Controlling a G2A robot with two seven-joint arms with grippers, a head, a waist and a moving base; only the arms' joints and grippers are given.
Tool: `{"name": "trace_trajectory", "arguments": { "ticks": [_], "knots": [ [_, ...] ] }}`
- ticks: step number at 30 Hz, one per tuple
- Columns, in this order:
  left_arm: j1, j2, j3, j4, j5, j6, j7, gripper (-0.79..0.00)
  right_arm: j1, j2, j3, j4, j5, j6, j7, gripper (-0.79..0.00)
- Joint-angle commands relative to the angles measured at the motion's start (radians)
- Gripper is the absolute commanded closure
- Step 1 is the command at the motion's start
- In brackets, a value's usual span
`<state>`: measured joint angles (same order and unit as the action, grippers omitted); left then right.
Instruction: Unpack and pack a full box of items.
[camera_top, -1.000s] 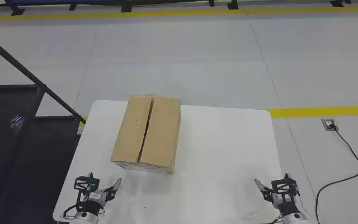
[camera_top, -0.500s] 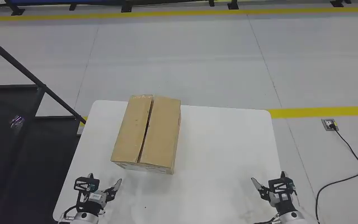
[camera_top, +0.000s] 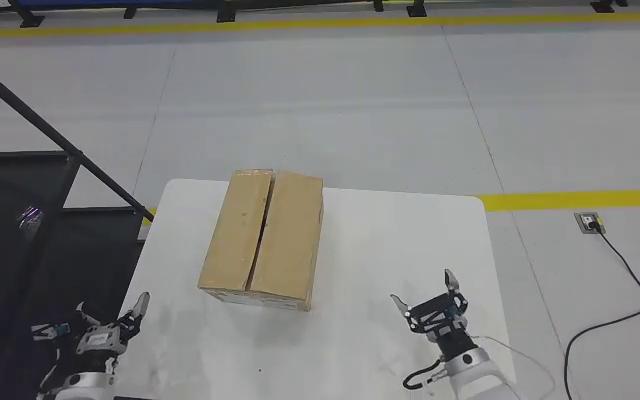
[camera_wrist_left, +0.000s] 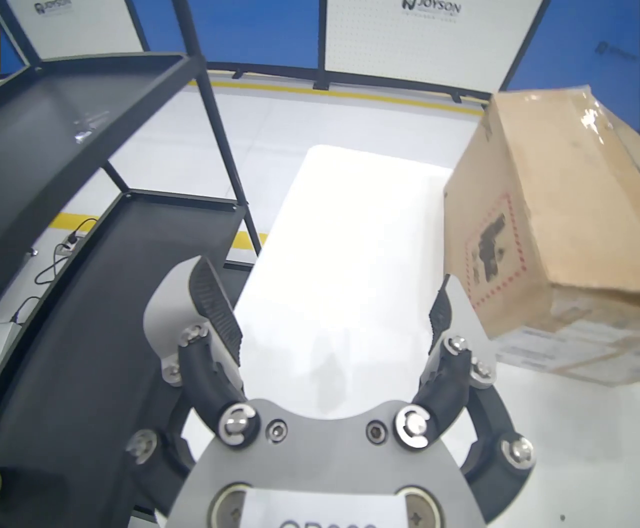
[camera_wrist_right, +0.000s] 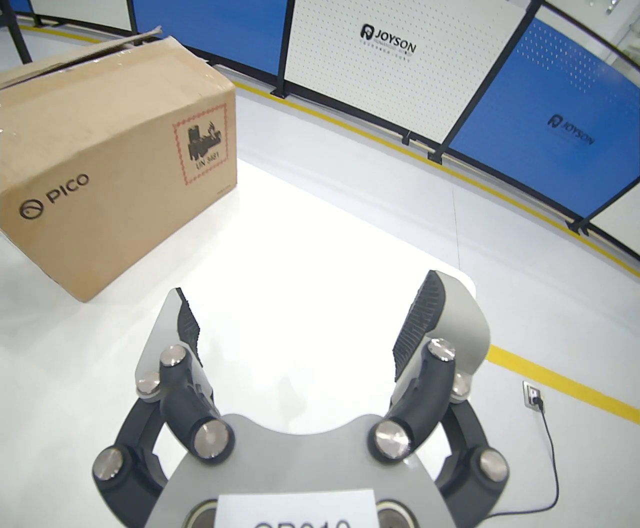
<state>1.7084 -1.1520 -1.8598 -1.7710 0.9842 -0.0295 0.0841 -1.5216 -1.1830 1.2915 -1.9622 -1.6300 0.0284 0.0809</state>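
On the left half of the white tabletop (camera_top: 400, 260), toward its far edge, stands a brown cardboard box (camera_top: 262, 238), closed. Its long axis runs away from the robot, with the far end leaning slightly to the right. The seam between the two top flaps follows that axis down the middle.

Each long side carries a square label with a red dashed border and a black pictogram: near the closer end on the left side, near the farther end on the right side. The right side also bears a dark printed logo and wordmark. Pale printed stickers sit low on the near end, their writing too small to make out.

Off the near left corner of the tabletop, the left claw (camera_wrist_left: 322, 275) hangs spread and holding nothing, above the line where the tabletop meets a black metal shelf rack (camera_wrist_left: 100, 125). The right claw (camera_wrist_right: 306, 284) is over the near right part of the tabletop, well apart from the box, also spread wide and holding nothing.
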Motion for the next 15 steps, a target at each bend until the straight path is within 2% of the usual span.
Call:
{"name": "trace_trajectory", "arguments": {
  "ticks": [1, 11, 15],
  "knots": [
    [0.001, 0.000, 0.001, 0.000, 0.003, 0.001, 0.000, -0.785, 0.012, -0.002, -0.019, -0.008, -0.021, -0.001, 0.017, -0.785],
    [-0.007, 0.000, 0.005, 0.000, 0.013, -0.001, 0.000, -0.785, 0.012, -0.003, -0.020, -0.012, 0.006, -0.014, -0.007, -0.785],
    [-0.095, 0.001, 0.053, 0.019, 0.053, -0.019, -0.017, -0.785, 0.039, -0.008, 0.006, 0.049, 0.162, -0.065, -0.132, -0.785]
  ]
}}
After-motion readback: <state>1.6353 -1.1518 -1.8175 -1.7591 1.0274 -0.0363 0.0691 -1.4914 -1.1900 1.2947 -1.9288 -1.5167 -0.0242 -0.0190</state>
